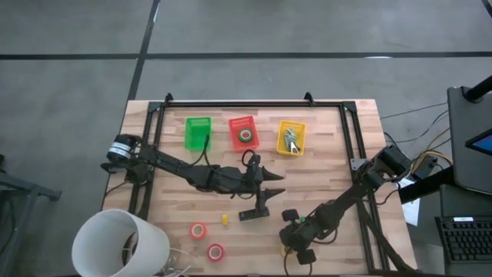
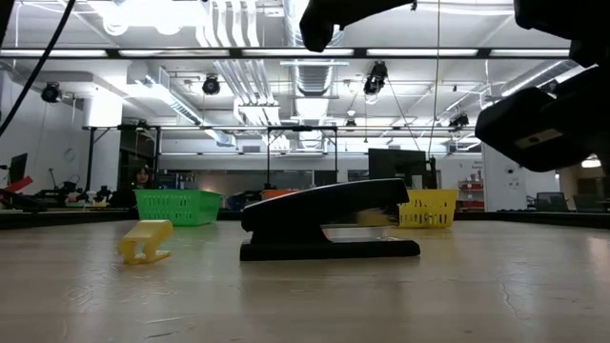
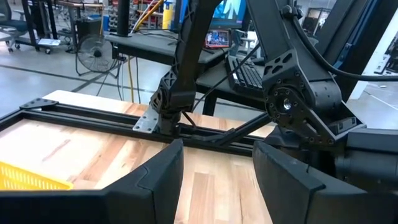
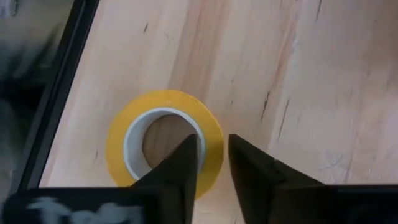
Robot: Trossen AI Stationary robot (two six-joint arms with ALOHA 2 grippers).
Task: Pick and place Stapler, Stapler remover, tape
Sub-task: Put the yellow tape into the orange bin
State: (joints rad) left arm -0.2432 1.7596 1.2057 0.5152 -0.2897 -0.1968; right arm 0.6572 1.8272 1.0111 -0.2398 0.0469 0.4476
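The black stapler point(image 1: 258, 208) point(image 2: 324, 219) lies flat on the table's middle. My left gripper point(image 1: 275, 178) point(image 3: 217, 146) hovers open just beyond it, touching nothing. My right gripper point(image 1: 292, 231) point(image 4: 213, 140) is down at the yellow tape roll point(image 4: 165, 101), near the table's near edge and right of the stapler. Two red-orange rolls point(image 1: 198, 230) point(image 1: 216, 251) lie flat near the near edge. The green roll point(image 1: 246, 136) sits in the red basket point(image 1: 234, 127). A metal staple remover point(image 1: 291, 140) lies in the yellow basket point(image 1: 281, 129). My right gripper has the yellow roll's ring wall point(image 4: 211, 134) pinched between its fingers, one finger point(image 4: 180, 165) inside the pale hole and one outside. The fingers come from above, pointing down. The roll lies flat on the wood.
A green basket point(image 1: 197, 132) point(image 2: 176, 204) stands left of the red one along the far edge. A small yellow block point(image 1: 224, 220) point(image 2: 145, 240) lies left of the stapler. A white tub point(image 1: 119, 242) stands at the near left corner. A black frame point(image 1: 254, 104) borders the table.
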